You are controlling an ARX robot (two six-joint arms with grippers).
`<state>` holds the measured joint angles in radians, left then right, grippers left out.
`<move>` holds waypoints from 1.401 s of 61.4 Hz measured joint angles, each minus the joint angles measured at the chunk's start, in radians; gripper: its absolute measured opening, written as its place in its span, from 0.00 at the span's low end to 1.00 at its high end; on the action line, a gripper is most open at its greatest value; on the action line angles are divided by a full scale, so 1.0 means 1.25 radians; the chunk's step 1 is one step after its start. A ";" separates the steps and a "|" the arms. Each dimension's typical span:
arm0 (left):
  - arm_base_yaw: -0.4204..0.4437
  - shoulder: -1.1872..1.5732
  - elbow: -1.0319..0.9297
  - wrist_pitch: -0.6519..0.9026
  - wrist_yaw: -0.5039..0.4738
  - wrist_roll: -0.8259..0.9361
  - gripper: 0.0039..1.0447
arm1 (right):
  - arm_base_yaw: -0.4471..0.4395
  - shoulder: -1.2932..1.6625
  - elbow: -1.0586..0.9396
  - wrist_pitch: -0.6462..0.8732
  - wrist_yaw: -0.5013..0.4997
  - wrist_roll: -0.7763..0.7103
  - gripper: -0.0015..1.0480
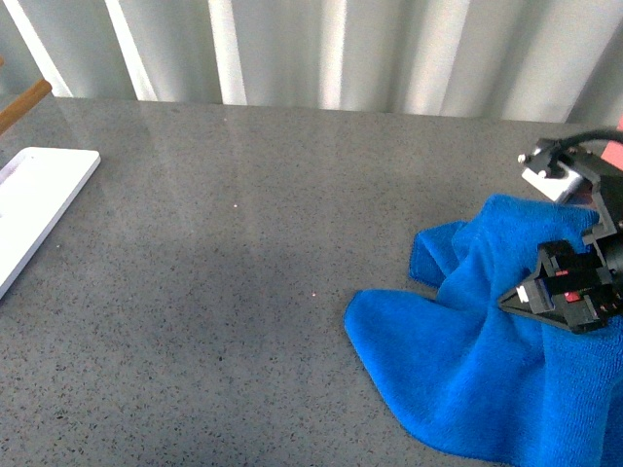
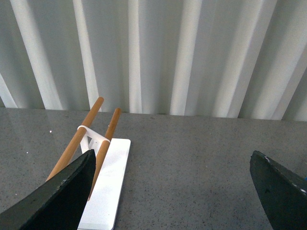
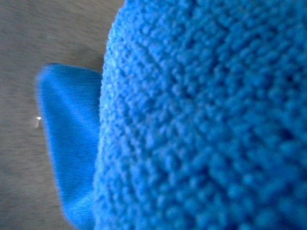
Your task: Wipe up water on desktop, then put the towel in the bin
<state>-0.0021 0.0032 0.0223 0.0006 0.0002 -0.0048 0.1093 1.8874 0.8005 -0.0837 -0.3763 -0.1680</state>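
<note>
A flat white base (image 1: 34, 209) lies at nine o'clock, two slanted wooden rods (image 2: 68, 147) joined by a white bracket (image 2: 93, 134) rising from it. A pale ribbed wall (image 1: 389, 53) spans twelve o'clock.

Blue towel (image 1: 458, 389); speckled grey desktop (image 1: 243, 243)

Bright blue, fluffy microfibre towel (image 1: 458, 379), rumpled in soft folds at the near right of the desk (image 1: 214, 253): one rounded lobe spread flat toward the middle, a smaller flap turned up behind it, the rest heaped higher toward the right edge and running out of frame. Broad, flat, dark grey stone-like desk, finely speckled black and white, slightly glossy with pale reflections across its far half. Close up in the right wrist view, looped pile filling most of the frame.
</note>
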 joint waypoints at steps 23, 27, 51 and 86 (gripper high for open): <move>0.000 0.000 0.000 0.000 0.000 0.000 0.94 | 0.020 0.213 0.200 0.010 0.120 -0.058 0.05; 0.000 0.000 0.000 0.000 0.000 0.000 0.94 | 0.031 0.241 0.250 -0.006 0.146 -0.065 0.05; 0.000 0.000 0.000 0.000 0.000 0.000 0.94 | 0.129 0.369 0.540 -0.082 0.222 -0.054 0.05; 0.000 -0.001 0.000 0.000 0.000 0.000 0.94 | 0.255 0.179 0.262 0.001 0.142 -0.003 0.05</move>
<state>-0.0021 0.0021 0.0223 0.0006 -0.0002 -0.0048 0.4278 2.1109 1.1278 -0.0822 -0.1986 -0.1722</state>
